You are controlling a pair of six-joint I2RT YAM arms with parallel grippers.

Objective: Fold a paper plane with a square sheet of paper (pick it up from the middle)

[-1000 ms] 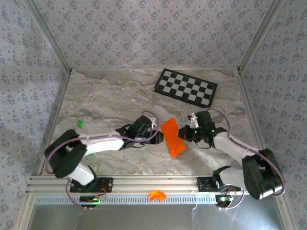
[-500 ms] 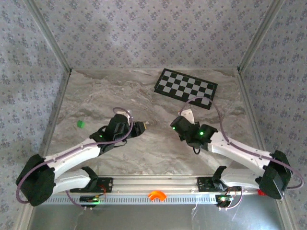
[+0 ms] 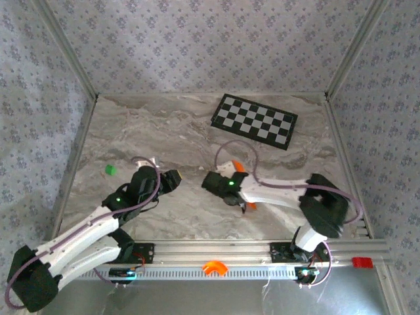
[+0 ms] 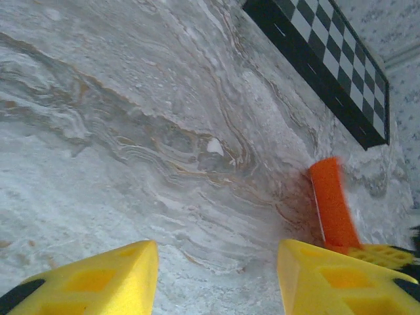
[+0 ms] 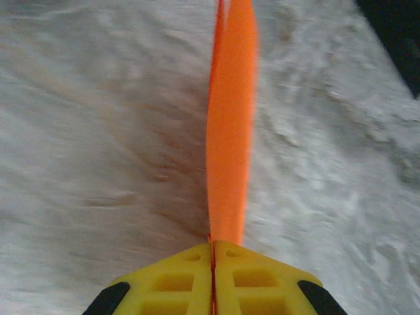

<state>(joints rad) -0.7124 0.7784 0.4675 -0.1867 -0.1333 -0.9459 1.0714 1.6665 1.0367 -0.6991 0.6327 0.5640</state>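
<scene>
The right arm has swung left toward the table's middle since the earlier frame, and the left arm has drawn back toward the near left. The right gripper [image 5: 212, 252] is clenched on the thin, bright orange folded paper [image 5: 230, 131], held edge-on over the grey marbled table [image 4: 131, 131]. The left gripper [image 4: 216, 262] is released and empty.

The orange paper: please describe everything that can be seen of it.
The orange paper is thin, bright and matte, folded into a narrow flat strip with layered edges. The right end effector pinches it near the middle in its shut yellow jaws, so the strip sticks out edge-on over the marble table. Nothing else visibly touches it.
</scene>
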